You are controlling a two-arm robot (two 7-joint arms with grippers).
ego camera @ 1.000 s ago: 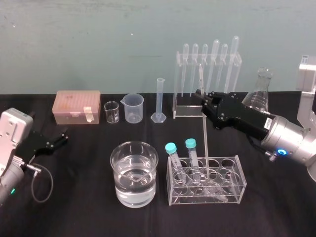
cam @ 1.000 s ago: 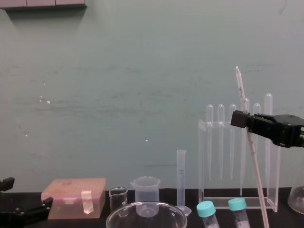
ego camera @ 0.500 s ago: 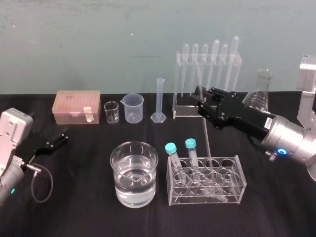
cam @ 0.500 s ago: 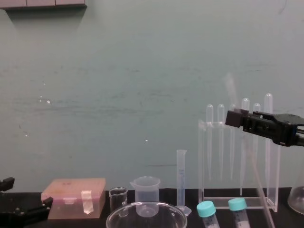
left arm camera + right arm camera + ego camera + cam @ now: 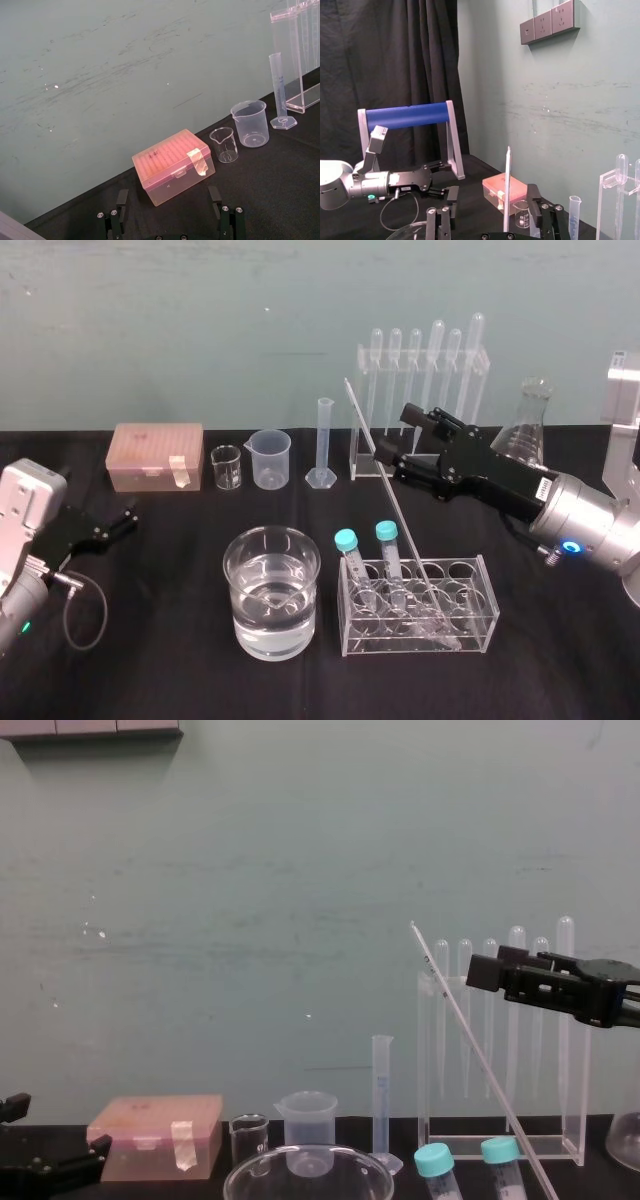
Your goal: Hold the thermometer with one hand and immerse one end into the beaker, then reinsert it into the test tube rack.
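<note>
The thermometer (image 5: pixel 385 480) leans steeply to the left, its lower end inside the low clear test tube rack (image 5: pixel 478 592), which holds two blue-capped tubes. My right gripper (image 5: pixel 394 431) is open just short of the rod's upper part. In the right wrist view the thermometer (image 5: pixel 506 180) stands beyond the spread fingers, touching neither. In the chest view the thermometer (image 5: pixel 470 1030) slants past the right gripper (image 5: pixel 498 965). The beaker (image 5: pixel 271 590), partly filled with water, stands left of the rack. My left gripper (image 5: pixel 115 525) rests open at the table's left.
A tall acrylic stand (image 5: pixel 420 405) with several pipettes is behind the rack, a conical flask (image 5: pixel 525 425) to its right. Along the back stand a graduated cylinder (image 5: pixel 323 445), a plastic spouted beaker (image 5: pixel 270 458), a small glass beaker (image 5: pixel 227 467) and a pink tip box (image 5: pixel 157 457).
The right gripper's fingers have spread apart, letting go of the thermometer. The rod has tipped from nearly upright to leaning left. The left arm has not moved.
</note>
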